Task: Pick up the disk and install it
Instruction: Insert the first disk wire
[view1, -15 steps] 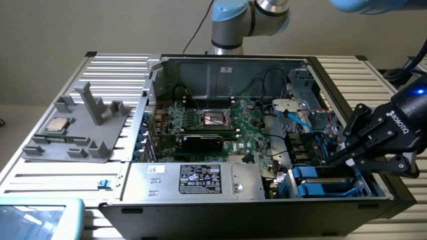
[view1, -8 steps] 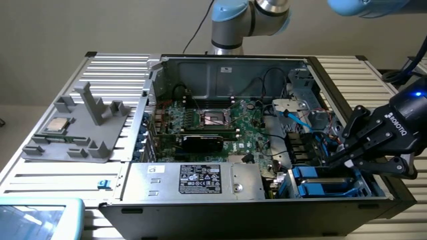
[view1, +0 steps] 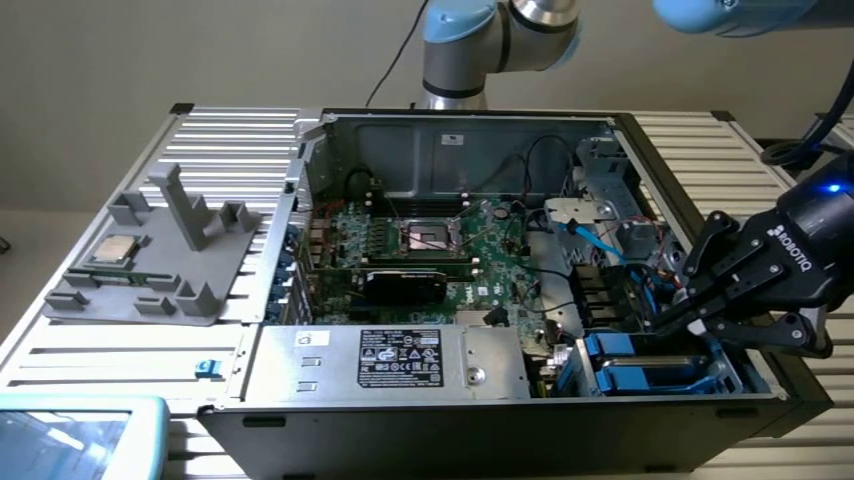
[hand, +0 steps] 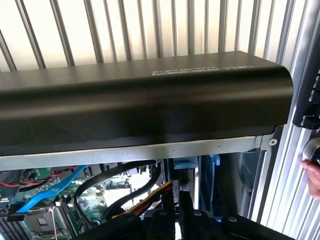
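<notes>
The disk's bright blue carrier lies in the drive bay at the front corner of the open computer case, on the exterior view's right. Its metal body is hidden. My black gripper hangs right over that bay, tilted, with its fingertips at the carrier's upper edge. In the wrist view the gripper has its two fingers close together, shut, pointing into the case below its black side wall. A bit of blue carrier shows just past them. I cannot tell whether the fingers touch it.
A grey power-supply box fills the case's front. The motherboard and a blue cable lie behind it. A grey fixture holding a small silver chip stands on the slatted table. A person's hand shows beside the case.
</notes>
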